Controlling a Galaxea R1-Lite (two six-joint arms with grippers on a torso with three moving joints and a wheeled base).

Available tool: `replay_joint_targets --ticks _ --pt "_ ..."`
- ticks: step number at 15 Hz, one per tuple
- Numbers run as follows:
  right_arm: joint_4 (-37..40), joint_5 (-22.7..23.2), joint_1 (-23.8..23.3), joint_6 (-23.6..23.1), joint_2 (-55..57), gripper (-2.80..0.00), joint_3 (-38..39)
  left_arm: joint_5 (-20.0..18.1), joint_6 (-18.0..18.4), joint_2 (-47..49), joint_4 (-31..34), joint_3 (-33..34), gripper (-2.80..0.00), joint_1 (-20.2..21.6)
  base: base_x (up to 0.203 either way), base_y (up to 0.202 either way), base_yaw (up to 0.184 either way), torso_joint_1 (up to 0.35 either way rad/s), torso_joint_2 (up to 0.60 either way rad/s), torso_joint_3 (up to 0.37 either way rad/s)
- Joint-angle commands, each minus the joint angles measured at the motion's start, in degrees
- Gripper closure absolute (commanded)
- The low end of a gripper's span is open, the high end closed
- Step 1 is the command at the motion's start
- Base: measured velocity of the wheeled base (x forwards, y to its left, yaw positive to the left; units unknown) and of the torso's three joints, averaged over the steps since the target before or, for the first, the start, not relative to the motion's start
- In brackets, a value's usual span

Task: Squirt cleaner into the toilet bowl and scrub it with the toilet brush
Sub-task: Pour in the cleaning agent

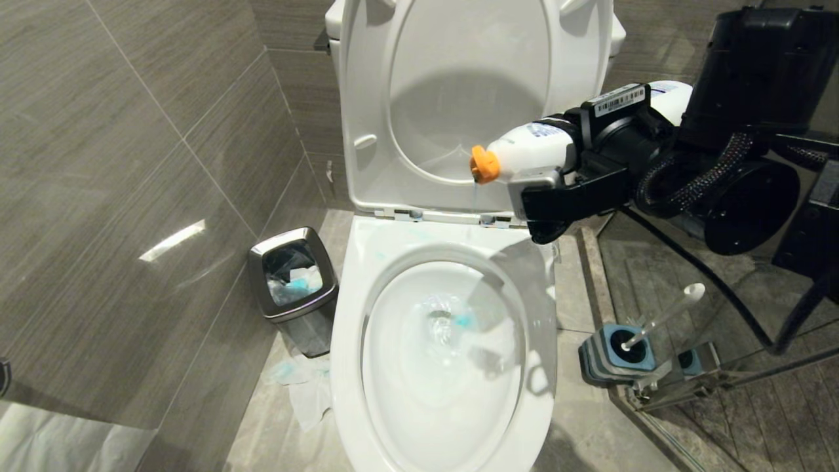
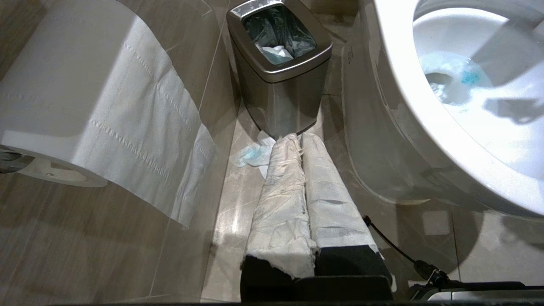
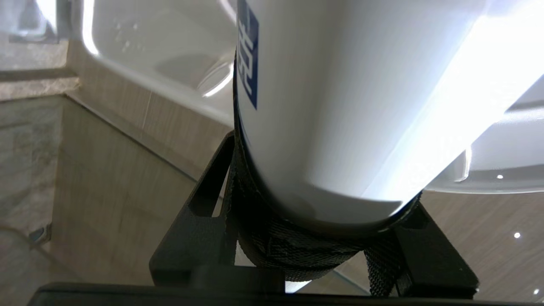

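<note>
My right gripper (image 1: pixel 557 160) is shut on a white cleaner bottle (image 1: pixel 524 147) with an orange nozzle (image 1: pixel 484 164). The bottle lies tipped sideways over the back rim of the toilet bowl (image 1: pixel 347 341). A thin thread of liquid hangs from the nozzle. Turquoise cleaner (image 1: pixel 464 321) tints the water in the bowl, also visible as cleaner (image 2: pixel 469 77) in the left wrist view. In the right wrist view the bottle (image 3: pixel 340 106) fills the space inside the gripper (image 3: pixel 318 212). The toilet brush (image 1: pixel 662 318) stands in its blue-topped holder (image 1: pixel 613 357) right of the toilet. My left gripper (image 2: pixel 301 142), its fingers wrapped in white, is shut and empty low beside the bowl.
The seat and lid (image 1: pixel 459 98) stand raised. A steel bin (image 1: pixel 292 282) sits left of the toilet, with crumpled paper (image 1: pixel 305 387) on the floor by it. A toilet roll (image 2: pixel 85 106) hangs on the left wall. A glass partition (image 1: pixel 721 295) stands behind the brush.
</note>
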Motion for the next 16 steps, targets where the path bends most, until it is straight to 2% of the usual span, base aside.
replay_joint_targets --ticks 1,4,6,10,16 --pt "-1.7 -0.2 1.1 -0.6 1.8 0.00 -1.0 0.0 0.0 0.0 0.0 0.0 0.00 0.0 0.000 0.000 0.000 0.000 0.00 0.000" --pt "-1.8 -0.3 2.3 -0.3 3.0 0.00 -2.2 0.0 0.0 0.0 0.0 0.1 0.00 0.0 0.000 0.000 0.000 0.000 0.00 0.000" --pt "-1.9 -0.4 4.3 2.4 3.6 0.00 -2.8 0.0 0.0 0.0 0.0 0.1 0.00 0.0 0.000 0.000 0.000 0.000 0.00 0.000" --pt "-2.9 -3.4 8.2 3.7 3.2 0.00 -3.2 0.0 0.0 0.0 0.0 0.1 0.00 0.0 0.000 0.000 0.000 0.000 0.00 0.000" --pt "-2.8 -4.1 8.7 3.7 -2.2 0.00 1.8 0.0 0.0 0.0 0.0 0.1 0.00 0.0 0.000 0.000 0.000 0.000 0.00 0.000"
